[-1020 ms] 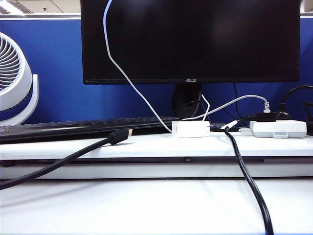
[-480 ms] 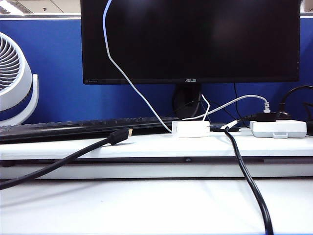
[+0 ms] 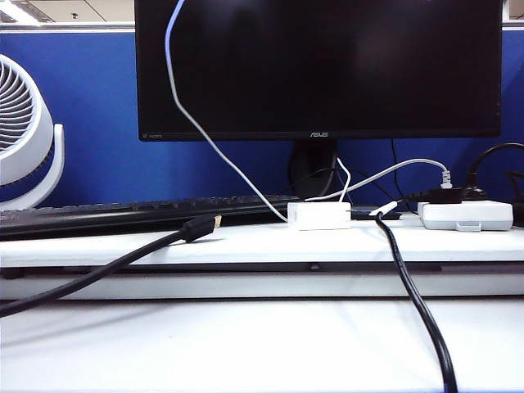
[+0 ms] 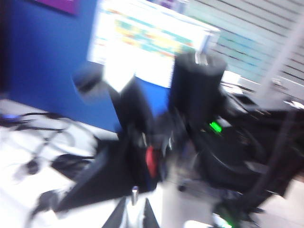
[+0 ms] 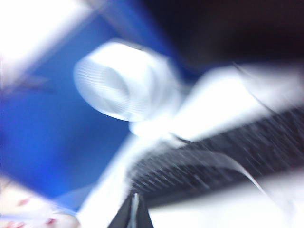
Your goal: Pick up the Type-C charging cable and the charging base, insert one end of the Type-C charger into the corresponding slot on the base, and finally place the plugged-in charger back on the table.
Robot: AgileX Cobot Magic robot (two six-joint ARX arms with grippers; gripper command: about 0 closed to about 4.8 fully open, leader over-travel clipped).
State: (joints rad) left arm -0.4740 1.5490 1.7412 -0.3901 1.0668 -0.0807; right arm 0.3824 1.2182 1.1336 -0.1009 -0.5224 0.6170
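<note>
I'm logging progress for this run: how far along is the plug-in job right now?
Not done yet: the charging base sits on the table shelf, with the Type-C charging cable meeting its left end; a seated plug can't be confirmed. In hand: the cable rises out of the exterior view, so something lifts it. The blurred wrist views show the left claw and right claw shut, with no grip visible. Left: plug the cable in.

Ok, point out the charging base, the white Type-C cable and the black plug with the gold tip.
charging base (image 3: 319, 216): exterior view, middle of its front face, on the shelf.
Type-C charging cable (image 3: 214, 146): exterior view, on the cord crossing the monitor's lower edge.
black gold-tipped plug (image 3: 201, 227): exterior view, on the black plug body.
</note>
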